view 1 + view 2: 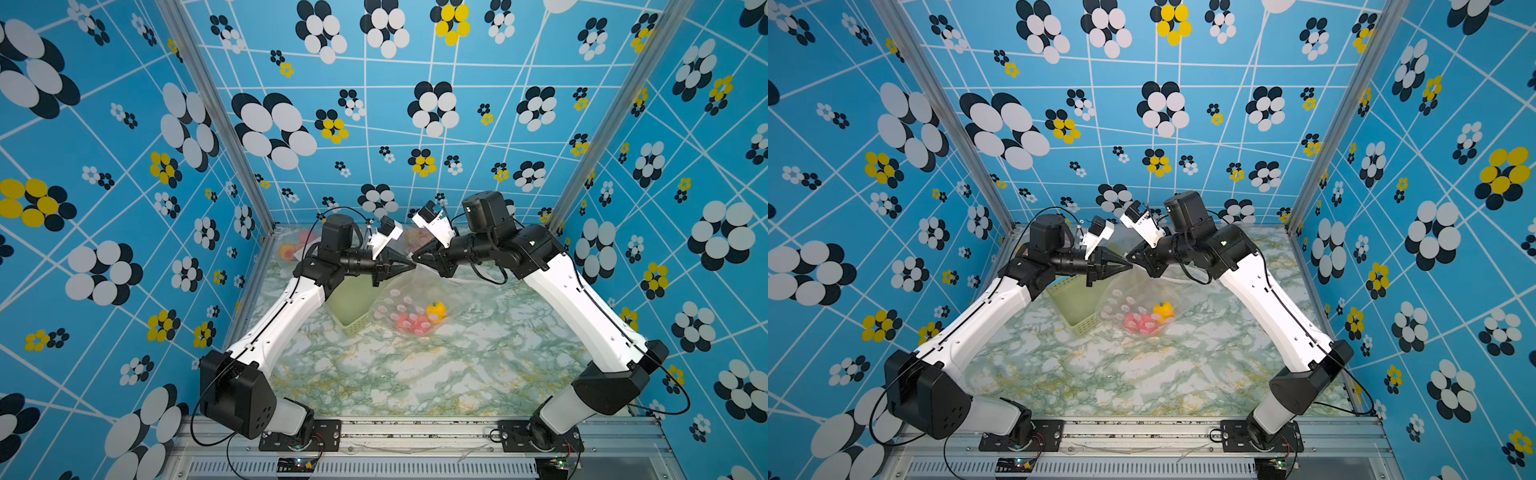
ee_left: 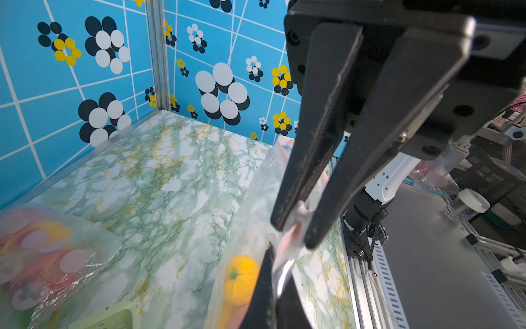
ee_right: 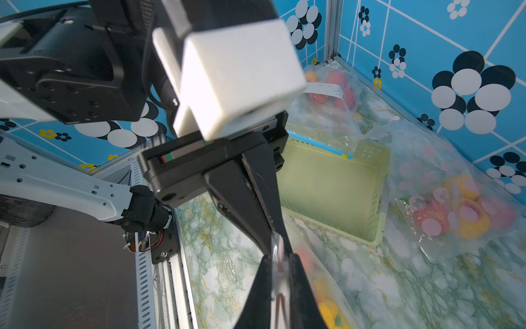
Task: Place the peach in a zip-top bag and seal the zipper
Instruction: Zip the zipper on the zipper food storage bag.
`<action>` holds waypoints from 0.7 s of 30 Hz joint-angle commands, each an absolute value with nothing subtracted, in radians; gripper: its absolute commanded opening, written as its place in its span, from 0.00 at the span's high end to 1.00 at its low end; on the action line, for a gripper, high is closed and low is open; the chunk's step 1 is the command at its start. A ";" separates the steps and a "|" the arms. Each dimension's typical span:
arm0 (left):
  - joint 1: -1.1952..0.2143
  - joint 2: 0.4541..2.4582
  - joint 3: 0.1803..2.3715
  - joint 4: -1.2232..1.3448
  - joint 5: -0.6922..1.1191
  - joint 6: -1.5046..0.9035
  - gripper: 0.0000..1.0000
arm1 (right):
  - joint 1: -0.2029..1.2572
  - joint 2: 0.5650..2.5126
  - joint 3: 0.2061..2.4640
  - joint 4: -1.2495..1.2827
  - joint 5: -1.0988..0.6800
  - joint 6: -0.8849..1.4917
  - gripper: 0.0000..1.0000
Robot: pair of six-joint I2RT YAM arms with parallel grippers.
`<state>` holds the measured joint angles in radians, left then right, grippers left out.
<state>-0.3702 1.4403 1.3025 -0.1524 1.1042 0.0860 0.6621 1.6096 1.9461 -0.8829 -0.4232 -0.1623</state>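
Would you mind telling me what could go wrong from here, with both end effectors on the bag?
The left end effector and right end effector pinch only the thin top edge of the zip-top bag; the peach weighing it down may pull it free.
Their tips nearly touch, so sliding along the zipper could make them collide.
The bag hangs beside the basket and might snag.

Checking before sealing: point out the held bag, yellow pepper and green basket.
held bag [image 1: 392, 297], in a top view, dotted clear wall
yellow pepper [image 1: 436, 311], in a top view, its body
green basket [image 1: 353, 301], in a top view, bare floor
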 commanded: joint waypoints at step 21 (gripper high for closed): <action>-0.280 1.405 1.202 -0.011 1.102 -0.009 1.00 | 0.664 1.510 1.844 -0.985 -0.269 -0.223 0.88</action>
